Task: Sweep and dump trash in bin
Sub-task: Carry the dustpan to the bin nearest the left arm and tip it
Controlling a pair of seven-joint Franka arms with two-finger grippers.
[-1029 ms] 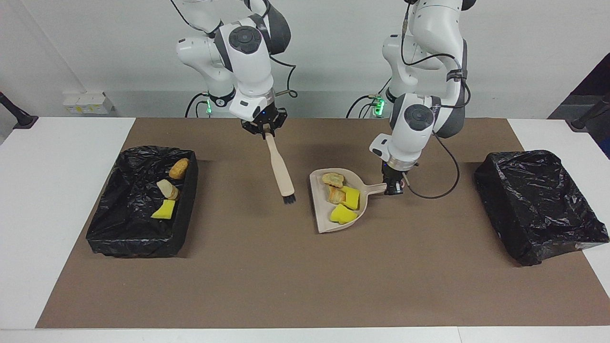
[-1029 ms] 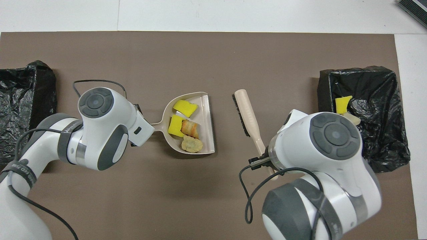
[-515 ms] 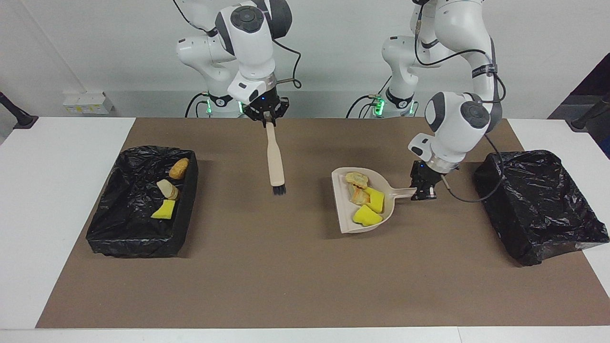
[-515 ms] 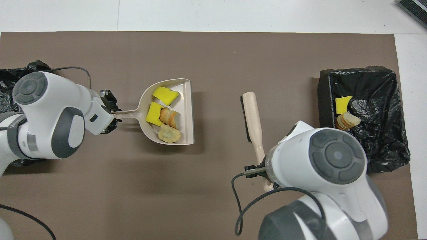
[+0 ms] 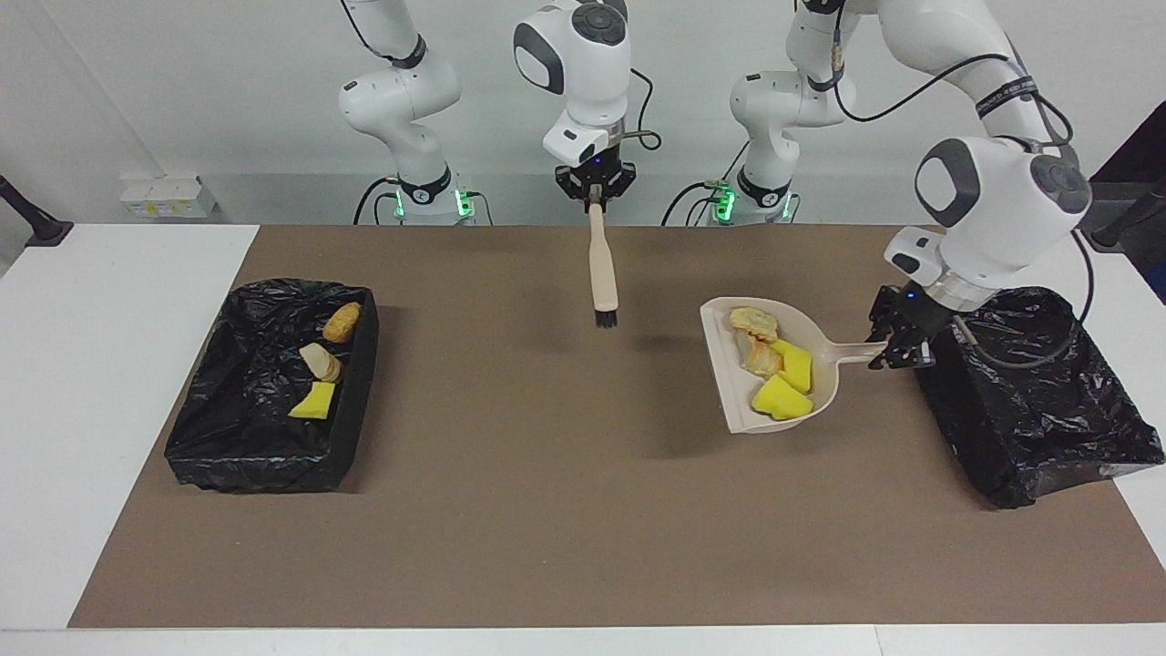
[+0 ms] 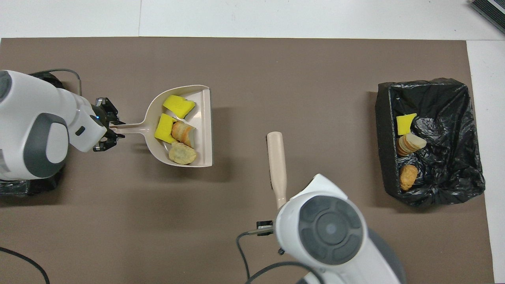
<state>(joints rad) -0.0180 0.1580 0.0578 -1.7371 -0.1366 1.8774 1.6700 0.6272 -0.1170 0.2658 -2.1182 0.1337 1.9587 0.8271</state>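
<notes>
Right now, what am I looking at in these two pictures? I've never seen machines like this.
They are two white robot arms at a table covered by a brown mat. One picture is taken from across the table, facing the arms; the other looks down from above their end.

The left gripper has its jaws shut on the handle of a beige dustpan, held raised beside a black-lined bin at the left arm's end. In the pan lie scraps of trash: yellow sponge bits and brownish bread pieces.

The right gripper has its jaws shut on a beige brush, which hangs bristles down above the mat.

A second bin, at the right arm's end, already contains three scraps.
</notes>
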